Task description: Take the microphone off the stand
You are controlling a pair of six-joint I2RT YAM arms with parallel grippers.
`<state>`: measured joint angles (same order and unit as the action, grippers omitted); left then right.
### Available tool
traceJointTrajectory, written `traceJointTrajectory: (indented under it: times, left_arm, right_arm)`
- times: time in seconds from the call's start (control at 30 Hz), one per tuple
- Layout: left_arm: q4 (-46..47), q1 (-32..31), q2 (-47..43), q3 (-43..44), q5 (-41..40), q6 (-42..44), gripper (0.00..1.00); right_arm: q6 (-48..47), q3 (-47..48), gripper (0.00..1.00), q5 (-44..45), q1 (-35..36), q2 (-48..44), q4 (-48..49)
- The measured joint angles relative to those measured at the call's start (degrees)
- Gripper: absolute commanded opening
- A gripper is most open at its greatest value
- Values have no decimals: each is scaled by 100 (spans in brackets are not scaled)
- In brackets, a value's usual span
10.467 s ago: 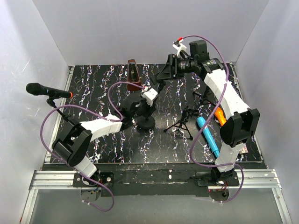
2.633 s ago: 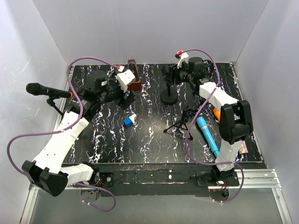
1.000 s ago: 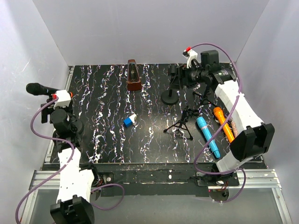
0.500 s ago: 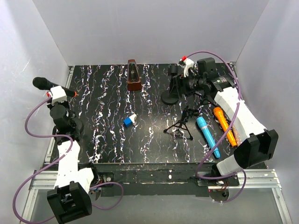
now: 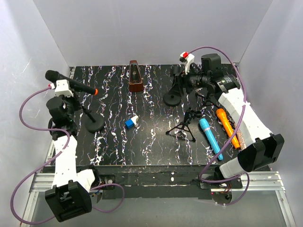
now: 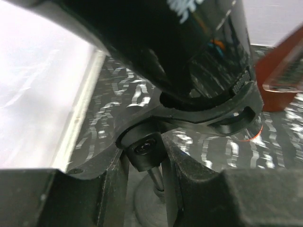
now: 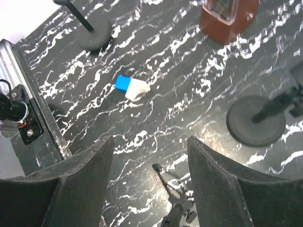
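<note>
- At the desk's (image 5: pixel 151 142) left edge, your left fingers (image 6: pixel 109 191) seem clamped narrow on the stand (image 5: pixel 94 125) below the microphone (image 5: pixel 71 84).
- Your right fingers (image 7: pixel 80 184) gape empty; a crooked tug could topple it.

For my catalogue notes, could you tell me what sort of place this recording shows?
Probably a robot test booth: plain white walls enclose a black marbled table, an aluminium rail edges its near side, and a blue microphone lies loose.
</note>
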<state>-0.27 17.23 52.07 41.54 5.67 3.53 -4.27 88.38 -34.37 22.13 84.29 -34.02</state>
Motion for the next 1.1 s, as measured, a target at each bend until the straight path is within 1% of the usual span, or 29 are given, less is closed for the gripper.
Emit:
traceJointTrajectory:
  times: [0.2,0.33,0.4,0.43,0.6,0.73,0.93,1.1]
  left_arm:
    - [-61,-214,444,304,1528,-509,0]
    - [0,-568,846,516,2223,-640,0]
    - [107,-839,1119,669,2411,-656,0]
    - [199,-997,1259,748,2415,-619,0]
    - [658,-1832,1882,1012,2328,-560,0]
    - [962,-2337,2164,1093,2326,-599,0]
    - [1296,-2538,2356,1097,2175,-857,0]
    - [1436,-2649,2422,1097,1982,-1023,0]
  right_arm:
    - [-225,133,69,-306,280,24,208]
    - [-354,151,71,-479,531,37,247]
    - [-378,214,75,-533,640,70,247]
    - [-385,269,78,-555,693,96,243]
    - [-306,831,85,-560,951,396,238]
    - [-98,1366,86,-437,1152,780,271]
    - [219,2059,88,-223,1451,1440,317]
    - [492,2496,90,378,1853,1939,393]
